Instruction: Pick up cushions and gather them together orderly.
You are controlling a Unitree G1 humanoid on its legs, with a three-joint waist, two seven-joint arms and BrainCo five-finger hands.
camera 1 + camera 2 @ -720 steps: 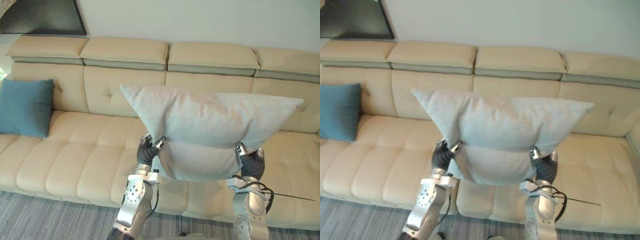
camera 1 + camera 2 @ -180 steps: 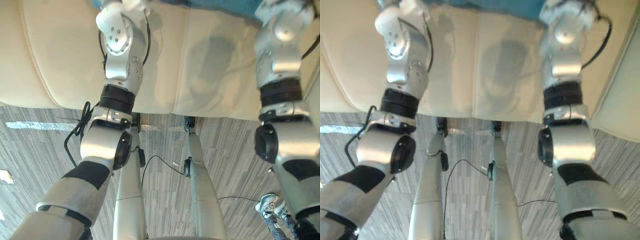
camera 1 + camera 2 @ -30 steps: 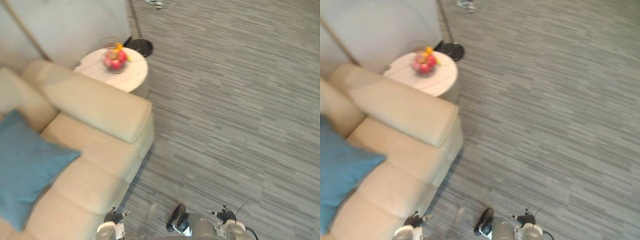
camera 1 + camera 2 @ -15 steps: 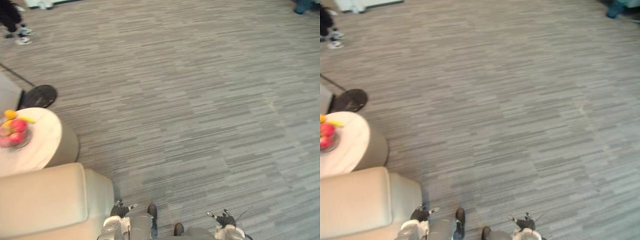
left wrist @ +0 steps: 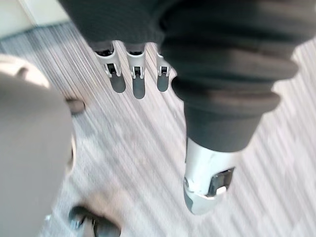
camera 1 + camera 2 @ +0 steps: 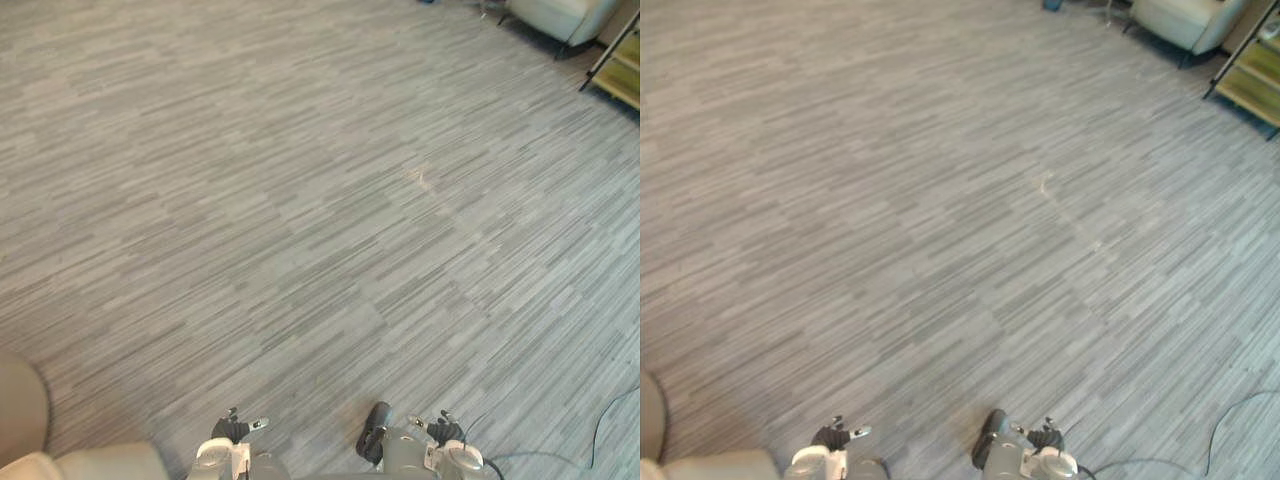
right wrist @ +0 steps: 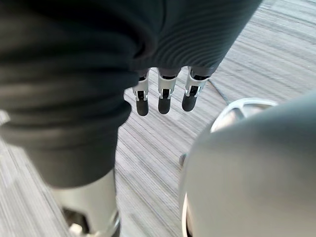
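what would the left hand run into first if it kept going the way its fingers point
Most likely the grey carpet: the left hand hangs open and empty, its fingers pointing down at the floor with nothing in between. How far off it is I cannot tell.

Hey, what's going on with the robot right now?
The robot is carrying nothing at the moment. Its left hand and right hand hang down open, fingers straight, above the grey carpet. It faces open floor, with an armchair at the far edge and a pale sofa corner close by on its left.
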